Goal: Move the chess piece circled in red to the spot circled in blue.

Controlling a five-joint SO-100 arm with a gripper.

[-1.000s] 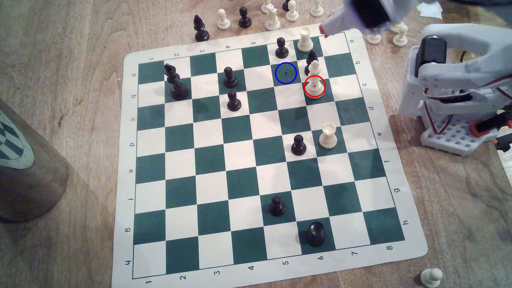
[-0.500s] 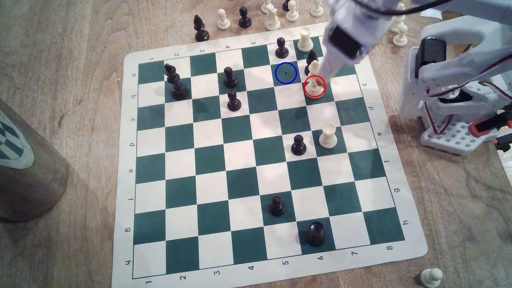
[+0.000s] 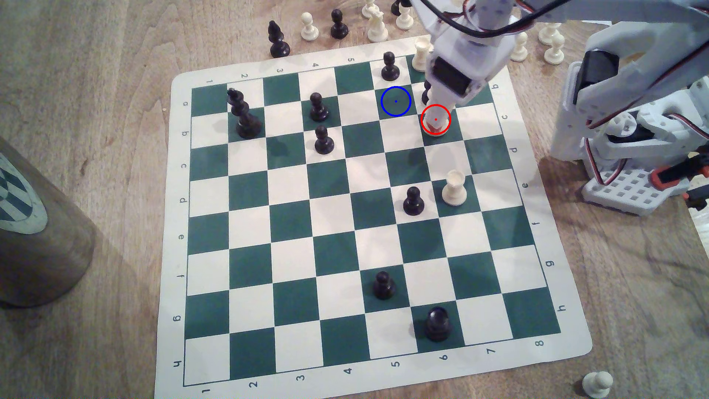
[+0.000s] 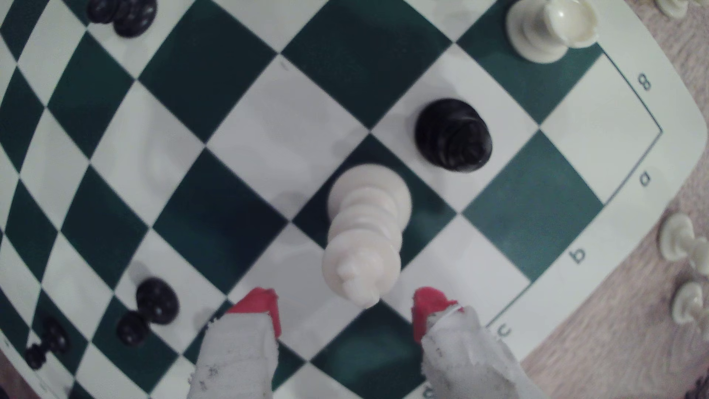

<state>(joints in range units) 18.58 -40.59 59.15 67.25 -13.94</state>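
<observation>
Wooden table (image 3: 96, 57) carries a green-and-white chess mat (image 3: 368, 230). Off-mat pieces (image 3: 337, 25) stand at 12 o'clock; one cream pawn (image 3: 596, 383) at 5 o'clock.

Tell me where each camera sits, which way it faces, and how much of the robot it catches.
Exterior view: off the arm, high, looking down at the chessboard; the arm descends from its upper right, pincer at the red-ringed square, beside the spot.
Wrist view: on the wrist, looking down past two red-tipped fingers at the chess piece.
Shared: the pincer, open, astride that piece; the black piece next to it.
</observation>
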